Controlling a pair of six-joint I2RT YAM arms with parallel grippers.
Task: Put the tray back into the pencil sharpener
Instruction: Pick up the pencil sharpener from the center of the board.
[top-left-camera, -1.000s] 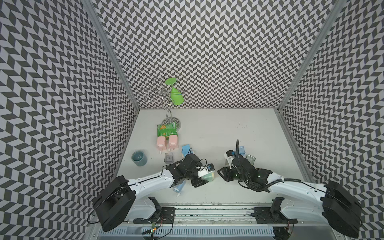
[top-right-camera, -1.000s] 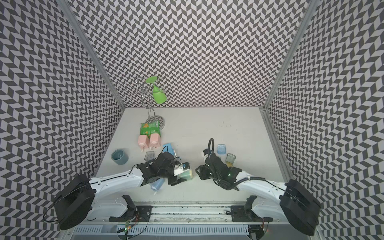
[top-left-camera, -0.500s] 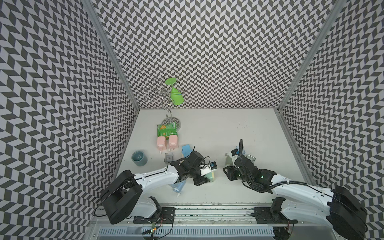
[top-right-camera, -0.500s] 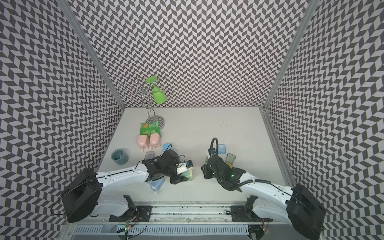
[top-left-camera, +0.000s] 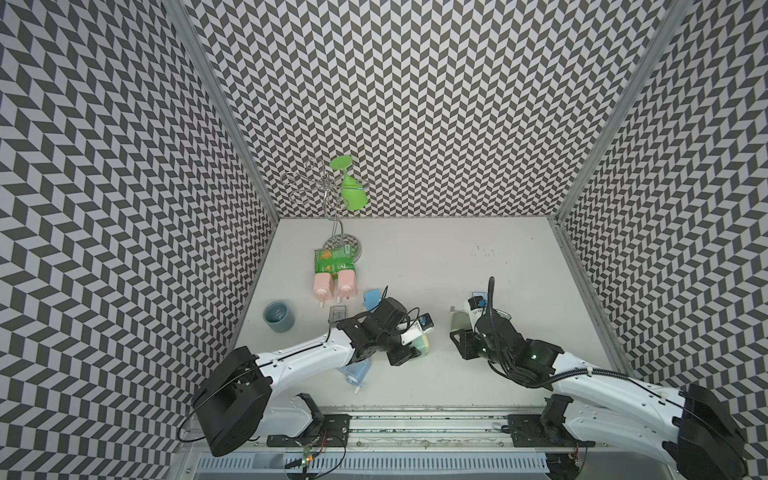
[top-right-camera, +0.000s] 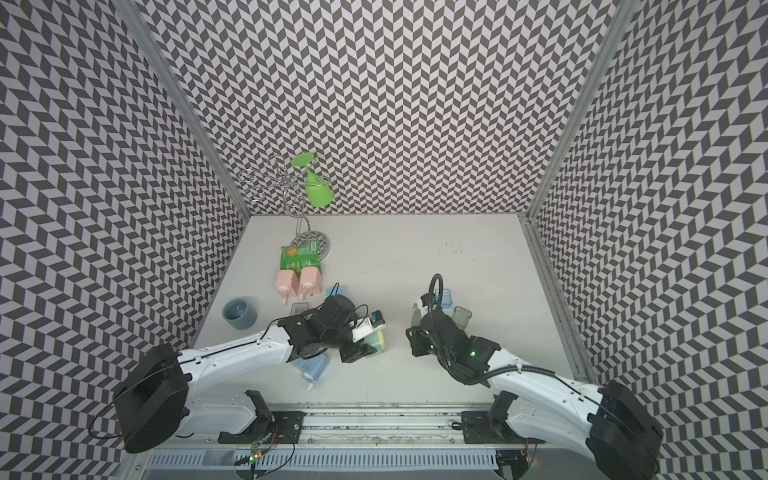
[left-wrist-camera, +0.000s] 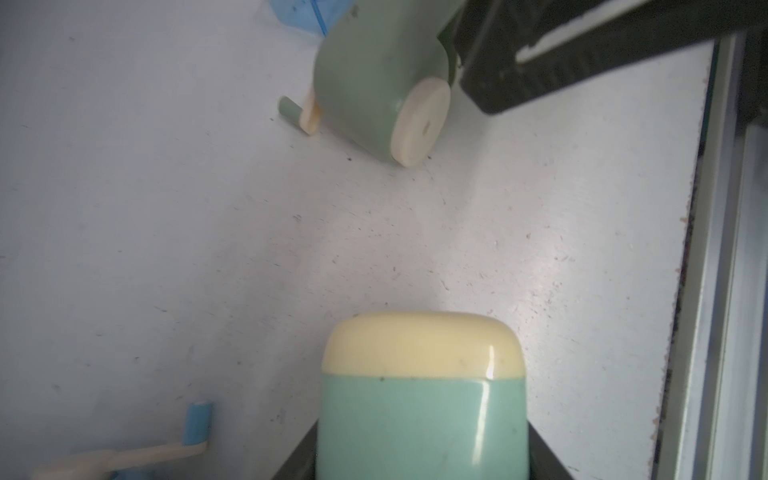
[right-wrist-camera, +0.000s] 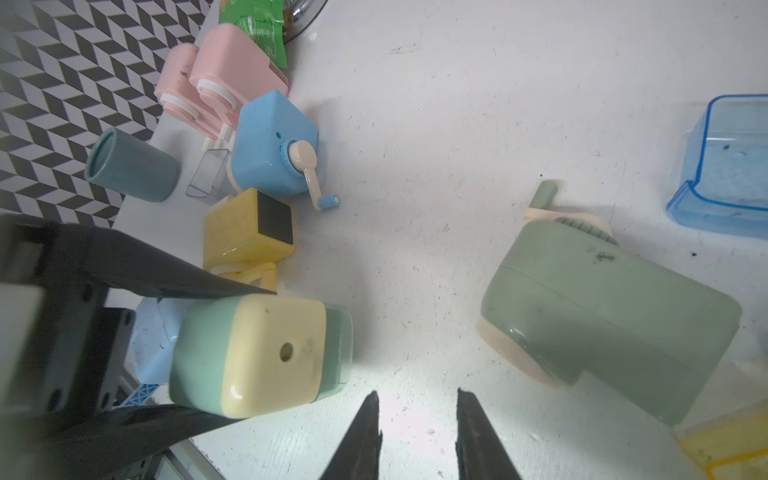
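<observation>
Holding the teal pencil sharpener (left-wrist-camera: 419, 399) in my left end effector (right-wrist-camera: 253, 353), clamped on two sides, I place it just six o'clock of the middle of the desk (top-left-camera: 415, 257). My right end effector (right-wrist-camera: 417, 399) stands slightly apart, empty. In a top view the blue tray (top-right-camera: 444, 299) lies on the desk at two o'clock from the sage sharpener (right-wrist-camera: 602, 328), not in either sharpener.
</observation>
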